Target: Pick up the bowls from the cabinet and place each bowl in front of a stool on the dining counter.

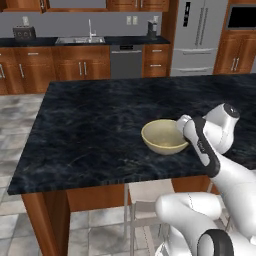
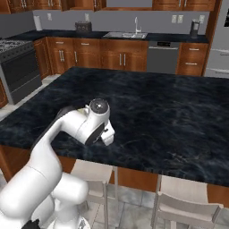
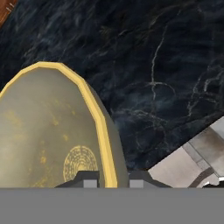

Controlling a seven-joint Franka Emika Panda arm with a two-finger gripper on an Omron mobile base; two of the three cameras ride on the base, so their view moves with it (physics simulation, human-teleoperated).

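The gripper [image 3: 111, 178] is nearly closed, its two fingertips pinching the yellow rim of the bowl [image 3: 48, 135], one tip inside the wall and one outside, as the hand view shows. In the left base view, going from left to right, a toaster [image 1: 24, 33] sits on the far counter, then a sink with its faucet [image 1: 91, 31], then a dishwasher [image 1: 126, 62], then a steel refrigerator [image 1: 199, 35]; nearer the robot, the bench [image 1: 90, 130], a black marble slab with faint white veins, spans the picture, and the bowl [image 1: 163, 136] sits near its near edge, right of the middle, with the gripper [image 1: 182, 125] at its right rim. Whether the bowl's base touches the bench or hangs just above it I cannot tell. A pale stool [image 1: 145, 197] stands under the bench edge almost directly below the bowl, so the bowl looks to be about in front of a seat. In the right base view the arm covers the bowl, and two stools [image 2: 91, 176] stand along the near edge. By my reading the first bowl is at its place and only needs releasing; the second bowl has yet to be fetched from the cabinet and set before another stool.
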